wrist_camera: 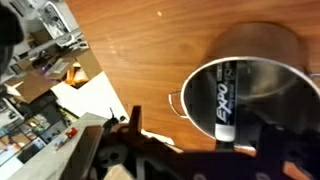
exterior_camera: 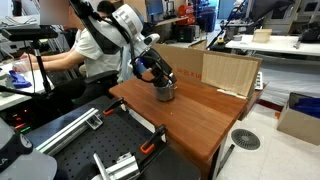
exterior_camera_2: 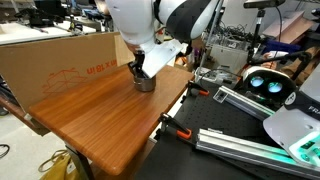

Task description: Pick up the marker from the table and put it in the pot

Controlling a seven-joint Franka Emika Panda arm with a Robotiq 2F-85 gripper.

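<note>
fingers (wrist_camera: pixel 136 128) of my gripper (wrist_camera: pixel 200 142) looked spread over the pot (wrist_camera: pixel 250 40), marker (wrist_camera: pixel 224 95) lying inside it; only withdrawing seemed left

In an exterior view, the camera is standing at middle range beyond the black metal workbench with rails (exterior_camera: pixel 75 145), looking obliquely down across the reddish-brown wooden table top (exterior_camera: pixel 200 115) toward the round shiny silver metal pot (exterior_camera: pixel 164 94). In an exterior view, the camera is facing that table top (exterior_camera_2: pixel 100 115) from another side, with the workbench (exterior_camera_2: pixel 240 135) at frame right. Both exterior views are sharing table top, pot and brown cardboard box (exterior_camera: pixel 228 70). The wrist view is looking steeply down, close above the pot (wrist_camera: pixel 250 35).
</note>
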